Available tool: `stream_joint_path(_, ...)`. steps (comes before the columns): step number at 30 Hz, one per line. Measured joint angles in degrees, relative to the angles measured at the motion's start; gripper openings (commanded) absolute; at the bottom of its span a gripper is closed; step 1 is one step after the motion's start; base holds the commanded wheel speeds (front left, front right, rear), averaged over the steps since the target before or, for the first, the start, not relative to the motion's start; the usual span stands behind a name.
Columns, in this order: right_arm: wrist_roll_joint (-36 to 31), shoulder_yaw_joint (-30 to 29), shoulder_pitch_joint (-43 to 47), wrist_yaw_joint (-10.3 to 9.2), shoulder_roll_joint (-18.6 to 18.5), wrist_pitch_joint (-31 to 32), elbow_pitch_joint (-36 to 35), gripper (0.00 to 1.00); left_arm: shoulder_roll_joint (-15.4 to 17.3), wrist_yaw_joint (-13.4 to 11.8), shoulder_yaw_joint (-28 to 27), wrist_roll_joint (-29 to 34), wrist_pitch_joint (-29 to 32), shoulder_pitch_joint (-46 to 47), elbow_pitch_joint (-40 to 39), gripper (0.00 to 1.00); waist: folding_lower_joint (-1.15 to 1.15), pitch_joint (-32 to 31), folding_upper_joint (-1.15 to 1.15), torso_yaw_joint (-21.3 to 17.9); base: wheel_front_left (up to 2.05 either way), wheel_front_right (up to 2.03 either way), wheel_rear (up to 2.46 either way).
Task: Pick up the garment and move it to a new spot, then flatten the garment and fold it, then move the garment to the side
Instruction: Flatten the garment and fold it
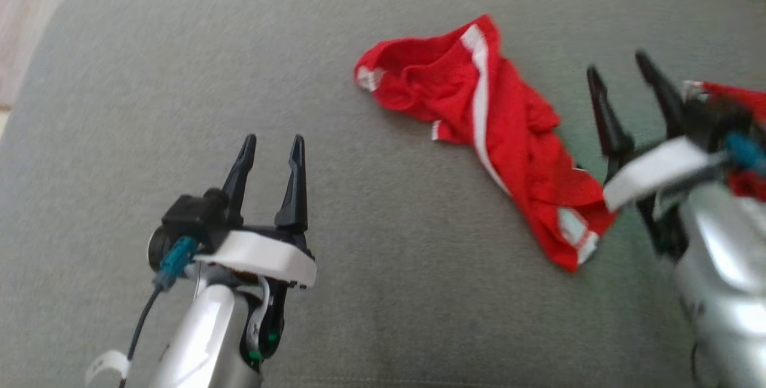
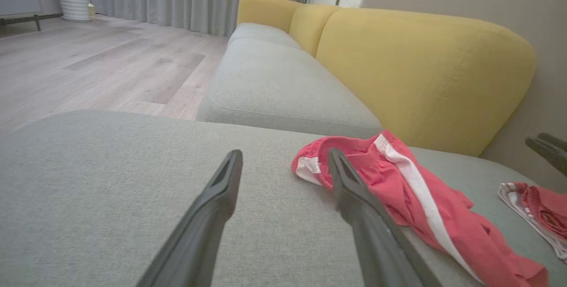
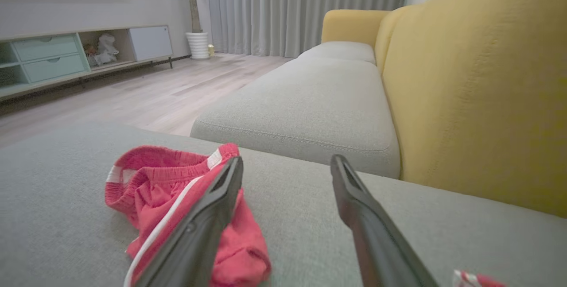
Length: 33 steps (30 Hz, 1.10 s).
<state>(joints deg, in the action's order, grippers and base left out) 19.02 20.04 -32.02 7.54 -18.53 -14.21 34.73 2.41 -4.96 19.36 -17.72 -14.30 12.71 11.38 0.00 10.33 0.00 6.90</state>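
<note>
Head view: left gripper (image 1: 274,139) fingers spread, empty. Garment (image 1: 508,136) lies between the grippers, close beside the right fingers, apart from the left. Limp, light, will drape; I'd pinch an edge, not the bunched middle. Red shorts, white stripe, crumpled. Right gripper (image 1: 617,63) spread wide, holding nothing.

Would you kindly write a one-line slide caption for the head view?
Crumpled red garment lies on the grey cushion between the open left gripper and open right gripper.

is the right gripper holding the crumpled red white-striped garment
No, the right gripper is open, empty, and the red white-striped garment lies loose on the grey cushion.
</note>
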Motion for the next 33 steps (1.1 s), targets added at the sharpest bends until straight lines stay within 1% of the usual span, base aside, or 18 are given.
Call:
stream_joint_path(3,-3.1,-4.0,7.7,0.0,2.2,0.0,-6.0,1.0,0.0,0.0,-0.4,0.0,0.0,-1.4,-0.2,1.0,0.0,-1.6,0.0,-1.8,0.0,0.0,0.0)
stream_joint_path(6,-5.2,-7.7,15.5,0.0,5.4,0.0,-11.0,1.0,0.0,0.3,-1.1,0.2,0.0,-2.5,-0.3,1.0,0.0,-2.7,0.0,-3.3,0.0,0.0,0.0)
stream_joint_path(10,-8.3,-9.6,23.6,0.0,8.6,0.7,-16.1,1.0,0.0,0.5,-1.4,0.4,0.0,-3.3,-0.3,1.0,0.0,-3.4,0.0,-4.7,0.0,0.0,0.0)
stream_joint_path(14,-10.3,-9.7,26.9,0.0,10.0,2.4,-19.8,1.0,0.0,0.5,-1.5,0.4,0.0,-3.3,-0.4,1.0,0.0,-3.0,0.0,-5.1,0.0,0.0,0.0)
stream_joint_path(17,-10.8,-8.3,27.1,0.0,9.6,4.1,-22.0,1.0,0.0,0.8,-1.4,0.4,0.0,-3.3,-0.4,1.0,0.0,-2.5,0.0,-5.0,0.0,0.0,0.0)
stream_joint_path(20,-12.3,-6.0,28.0,0.0,7.9,6.1,-22.9,1.0,0.0,0.9,-1.4,0.4,0.0,-3.3,-0.4,1.0,0.0,-2.0,0.0,-4.7,0.0,0.0,0.0)
stream_joint_path(23,-15.4,-3.9,29.8,0.0,5.1,9.1,-21.4,1.0,0.0,0.9,-1.2,0.4,0.0,-3.3,-0.3,1.0,0.0,-1.3,0.0,-4.3,0.0,0.0,0.0)
stream_joint_path(24,-16.1,-3.8,30.2,0.0,4.7,9.9,-20.7,1.0,0.0,0.9,-1.1,0.4,0.0,-3.3,-0.3,1.0,0.0,-1.0,0.0,-4.2,0.0,0.0,0.0)
stream_joint_path(26,-17.3,-3.8,30.3,0.0,4.5,11.3,-19.2,1.0,0.0,0.9,-1.0,0.4,0.0,-3.2,-0.2,1.0,0.0,-0.5,0.0,-3.9,0.0,0.0,0.0)
stream_joint_path(33,-20.8,-2.2,29.3,0.0,3.3,12.3,-15.9,1.0,0.0,0.9,-0.2,0.4,0.0,-2.9,0.0,1.0,0.0,0.8,0.0,-3.1,0.0,0.0,0.0)
